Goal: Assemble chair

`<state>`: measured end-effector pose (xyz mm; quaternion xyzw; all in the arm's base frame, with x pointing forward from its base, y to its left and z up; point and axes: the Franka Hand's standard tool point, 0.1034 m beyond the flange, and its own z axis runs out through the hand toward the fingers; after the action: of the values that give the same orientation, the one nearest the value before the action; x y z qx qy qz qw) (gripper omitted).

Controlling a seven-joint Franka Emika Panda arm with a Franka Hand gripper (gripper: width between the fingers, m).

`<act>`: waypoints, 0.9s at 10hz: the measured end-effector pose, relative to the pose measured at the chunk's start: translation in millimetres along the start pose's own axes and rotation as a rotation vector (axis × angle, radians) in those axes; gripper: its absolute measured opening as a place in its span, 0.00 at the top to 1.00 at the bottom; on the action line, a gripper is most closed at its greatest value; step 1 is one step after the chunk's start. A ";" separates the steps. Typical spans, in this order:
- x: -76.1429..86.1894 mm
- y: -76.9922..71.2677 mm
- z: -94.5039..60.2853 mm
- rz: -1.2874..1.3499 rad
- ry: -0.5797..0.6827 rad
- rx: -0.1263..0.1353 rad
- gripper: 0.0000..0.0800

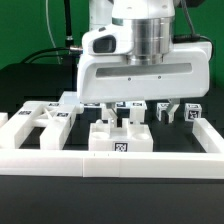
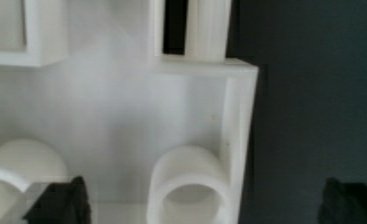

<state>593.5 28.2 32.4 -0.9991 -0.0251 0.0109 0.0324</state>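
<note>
Claw [image 1: 140,113] spread wide, nothing held, hanging low over the loose chair parts [image 1: 120,138]. They sit on the bench [image 1: 100,200] along the edge lined by the border wall [image 1: 60,160]. Wrist view: fingertips [image 2: 55,203] straddle a white piece [image 2: 127,110], no contact visible. No joints made that I can see. Judging early stage: first pick pending, all assembly left.

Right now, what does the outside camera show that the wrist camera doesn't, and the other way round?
The exterior view alone shows the low border wall, a cross-braced chair piece on its left and small tagged blocks in a row. The wrist view alone shows close up the two rounded hollows in a white chair part. Both show the open gripper and the dark table.
</note>
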 end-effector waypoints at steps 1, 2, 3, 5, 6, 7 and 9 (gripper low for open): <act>-0.7 -1.3 7.1 0.004 0.001 0.004 0.19; -2.0 -1.1 10.0 0.009 0.006 0.006 0.19; -4.7 -1.2 11.8 0.009 0.001 0.007 0.19; -10.1 -2.3 16.5 0.015 0.000 0.011 0.19; -12.3 -2.1 20.0 0.015 -0.003 0.011 0.19; -12.3 -2.3 22.3 0.015 0.001 0.011 0.35; -12.3 -2.4 22.3 0.015 0.001 0.011 0.53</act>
<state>580.6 31.4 10.6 -0.9991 -0.0178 0.0108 0.0377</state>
